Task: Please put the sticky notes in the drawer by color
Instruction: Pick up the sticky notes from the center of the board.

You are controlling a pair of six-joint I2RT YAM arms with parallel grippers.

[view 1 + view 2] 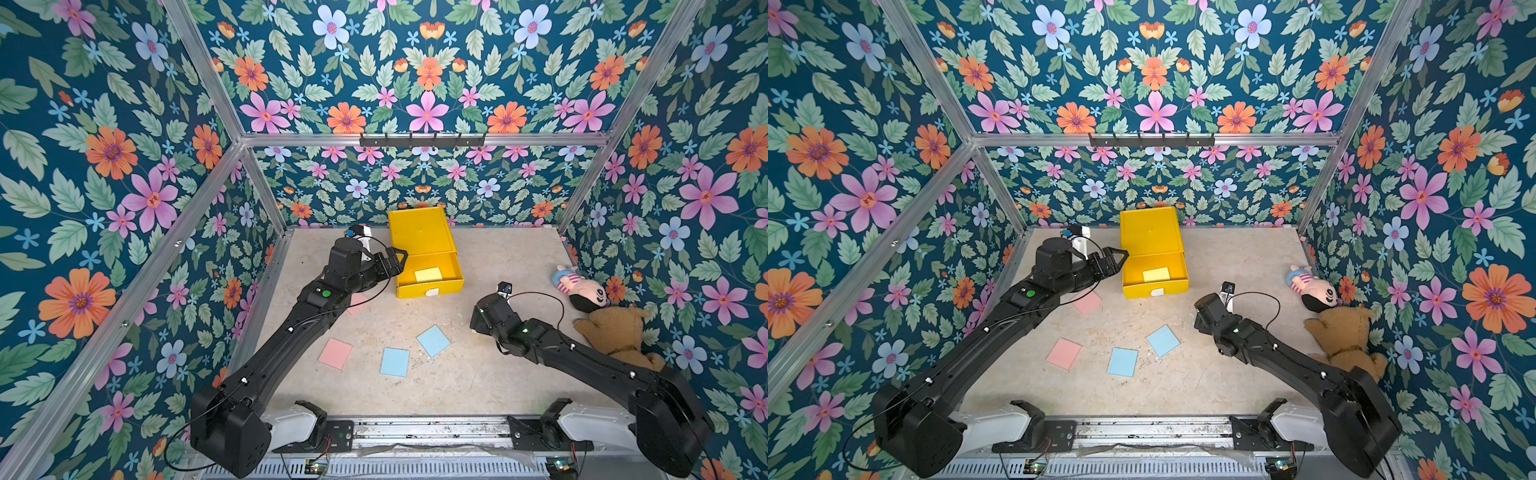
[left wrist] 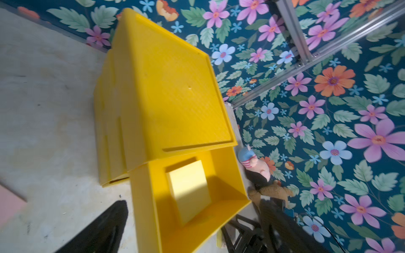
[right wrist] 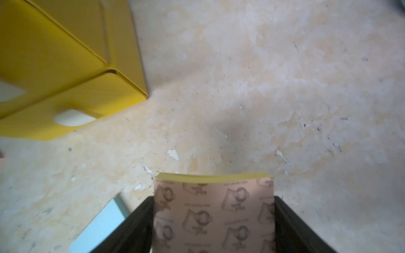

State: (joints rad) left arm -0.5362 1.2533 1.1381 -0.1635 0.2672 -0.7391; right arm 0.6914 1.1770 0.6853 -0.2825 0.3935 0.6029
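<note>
The yellow drawer cabinet (image 1: 419, 232) stands at the back with its top drawer (image 1: 430, 276) pulled out. One yellow sticky note pad (image 1: 428, 274) (image 2: 188, 188) lies inside it. My left gripper (image 1: 395, 259) (image 2: 192, 200) is open and empty at the drawer's left side. My right gripper (image 3: 213, 197) is shut on a yellow pad with a printed backing (image 3: 213, 219), held above the table; in both top views the wrist (image 1: 496, 313) hides its fingers. Two blue pads (image 1: 395, 361) (image 1: 433, 340) and a pink pad (image 1: 335, 353) lie in front. Another pink pad (image 1: 357, 302) is partly under my left arm.
A pink doll (image 1: 577, 286) and a brown teddy bear (image 1: 615, 332) lie against the right wall beside my right arm. A hook rail (image 1: 422, 141) hangs on the back wall. Floral walls close in the table on three sides.
</note>
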